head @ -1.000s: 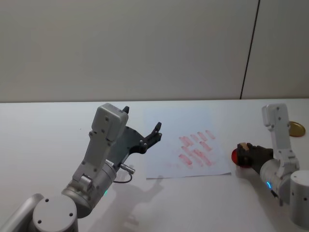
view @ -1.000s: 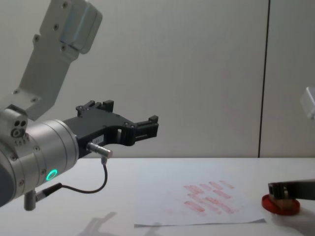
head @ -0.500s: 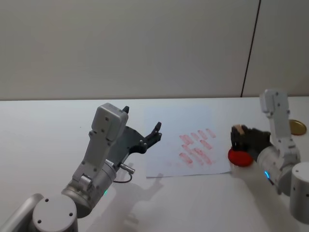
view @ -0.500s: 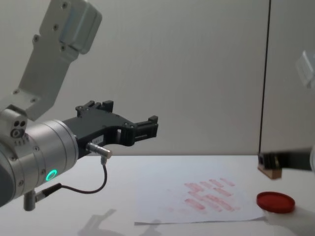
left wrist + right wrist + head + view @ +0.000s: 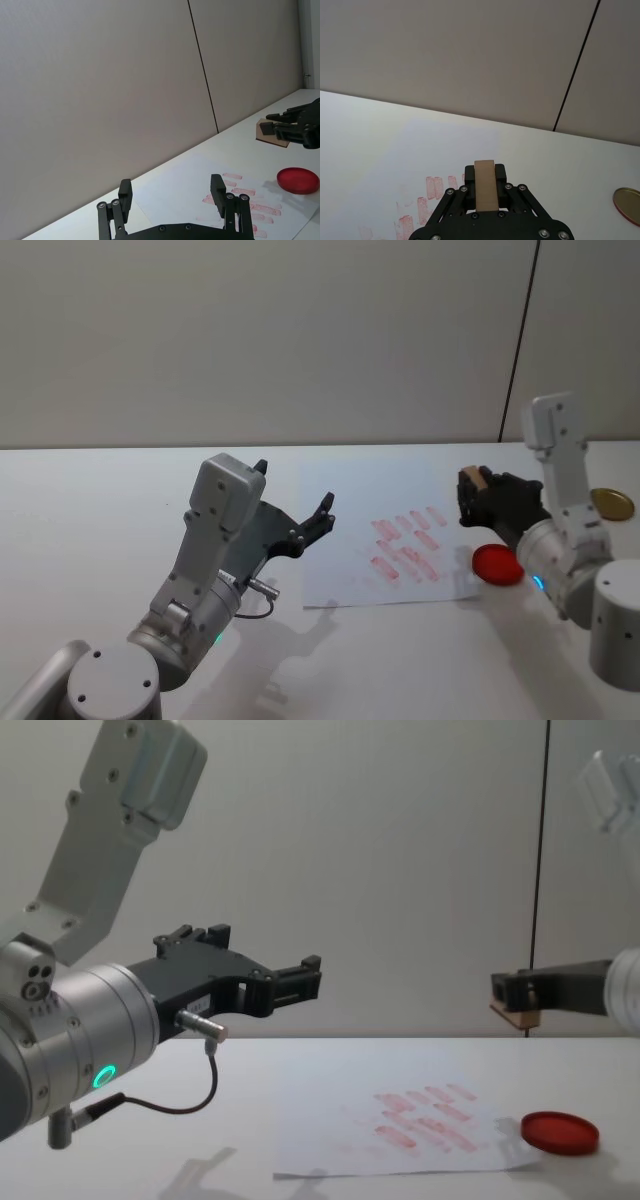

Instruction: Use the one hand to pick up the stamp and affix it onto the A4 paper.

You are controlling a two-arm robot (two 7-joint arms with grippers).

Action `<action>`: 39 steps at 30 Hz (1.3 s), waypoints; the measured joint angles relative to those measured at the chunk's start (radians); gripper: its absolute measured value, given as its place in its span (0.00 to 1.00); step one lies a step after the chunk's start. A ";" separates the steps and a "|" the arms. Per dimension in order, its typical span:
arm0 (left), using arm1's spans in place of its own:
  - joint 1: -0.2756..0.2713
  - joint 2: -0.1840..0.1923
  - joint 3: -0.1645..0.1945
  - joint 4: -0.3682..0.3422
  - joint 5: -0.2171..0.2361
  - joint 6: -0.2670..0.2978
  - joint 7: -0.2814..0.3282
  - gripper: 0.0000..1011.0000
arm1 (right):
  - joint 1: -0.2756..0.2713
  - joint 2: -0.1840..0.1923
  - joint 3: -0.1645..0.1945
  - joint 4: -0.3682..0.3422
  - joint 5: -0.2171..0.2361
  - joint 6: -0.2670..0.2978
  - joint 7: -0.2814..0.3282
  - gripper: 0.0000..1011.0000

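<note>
The fingers (image 5: 470, 176) of the right hand (image 5: 467, 489) were closed on the stamp (image 5: 485, 191), pinching the wooden block by its two long sides, with one end poking out past the fingertips. In the chest view the stamp (image 5: 516, 1011) hung in the air well above the desk (image 5: 100, 500), with its lower face showing below the fingers. It sat over the right edge of the A4 paper (image 5: 360, 502), on the side toward the desk's right edge. The red ink pad (image 5: 497, 563) lay flat on the desk just beside the paper's near right corner, apart from the stamp. A gold lid (image 5: 611, 503) lay farther toward the right edge.

The left hand (image 5: 295, 487) hovered over the left half of the desk with its fingers spread open and nothing between them, idle.

The step in hand looked like the carry: the stamp was grasped and aloft, but not yet over a landing spot. Rows of red marks (image 5: 408, 545) crowded the paper's near right part, while the far and left parts were bare. The next move would call for travelling toward the desk's left edge until the block was over bare paper. Then the face would need levelling, and the block lowering straight down and pressing evenly, without sliding, so the print did not smear.
</note>
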 joint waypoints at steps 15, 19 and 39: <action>0.000 0.000 0.000 0.000 0.000 0.000 0.000 0.98 | 0.099 -0.058 -0.019 0.214 -0.032 -0.027 0.044 0.21; 0.000 0.000 0.000 0.000 0.000 0.000 0.000 0.98 | 0.131 -0.074 -0.024 0.283 -0.041 -0.039 0.053 0.21; 0.000 0.000 0.000 0.000 0.000 0.000 0.000 0.98 | 0.223 -0.125 -0.047 0.499 -0.064 -0.060 0.104 0.21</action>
